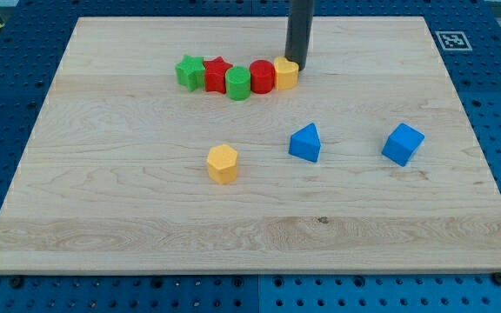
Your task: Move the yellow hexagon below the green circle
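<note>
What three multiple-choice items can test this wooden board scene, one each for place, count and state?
1. Where is the yellow hexagon block?
A. in the top row
B. alone, below the row
C. off the wooden board

2. How many blue blocks?
A. one
B. two
C. three

3. My tip is
A. beside the small yellow block
B. on the green star block
C. out of view

Answers: 1 B, it sits apart, toward the view's bottom. 2 B, two stand at the view's right. 3 A, the rod ends at the row's right end.

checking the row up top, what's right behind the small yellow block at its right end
My tip stands right behind the yellow block, apparently touching it. Beyond is bare board. That block partly hides the rod's lower end.
</note>
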Controlling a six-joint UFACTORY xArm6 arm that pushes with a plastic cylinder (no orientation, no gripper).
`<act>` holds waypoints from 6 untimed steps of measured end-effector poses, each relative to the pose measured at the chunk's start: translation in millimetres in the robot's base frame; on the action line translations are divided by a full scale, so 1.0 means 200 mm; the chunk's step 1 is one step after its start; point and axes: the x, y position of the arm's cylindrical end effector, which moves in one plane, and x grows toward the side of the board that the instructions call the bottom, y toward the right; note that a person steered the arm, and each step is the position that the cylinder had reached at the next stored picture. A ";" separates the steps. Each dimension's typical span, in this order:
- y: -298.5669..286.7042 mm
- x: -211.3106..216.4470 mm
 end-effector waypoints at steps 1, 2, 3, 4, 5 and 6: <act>0.06 -0.13; 0.29 -0.16; 0.49 0.03; 0.43 0.30; 0.13 0.50; -0.18 0.58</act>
